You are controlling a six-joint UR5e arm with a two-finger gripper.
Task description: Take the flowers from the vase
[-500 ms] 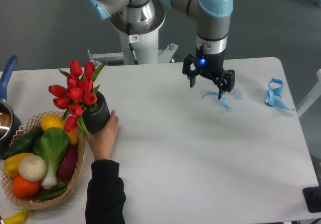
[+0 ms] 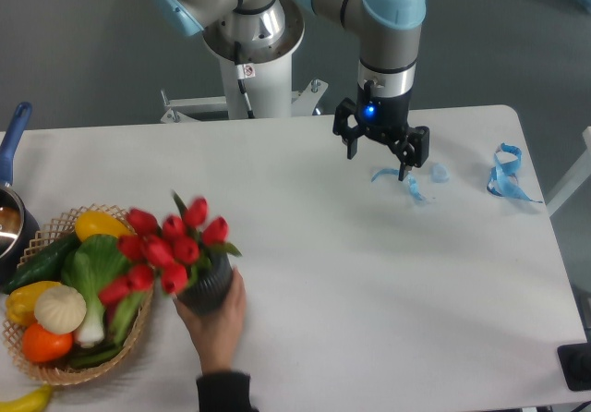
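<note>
Jaws spread, empty, over table [image 2: 369,273]; hand [image 2: 220,318] grips vase [image 2: 209,284] w/ flowers [image 2: 172,244].

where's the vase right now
The vase is at the front left of the table, just right of the wicker basket, held by a person's hand, with the flowers in it.

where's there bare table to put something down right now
The widest bare patch of table is the middle and front right, between the vase in a person's hand and the blue ribbon. The back-left strip is also bare. It is crowded front left around the basket and flowers, and under the tool.
</note>
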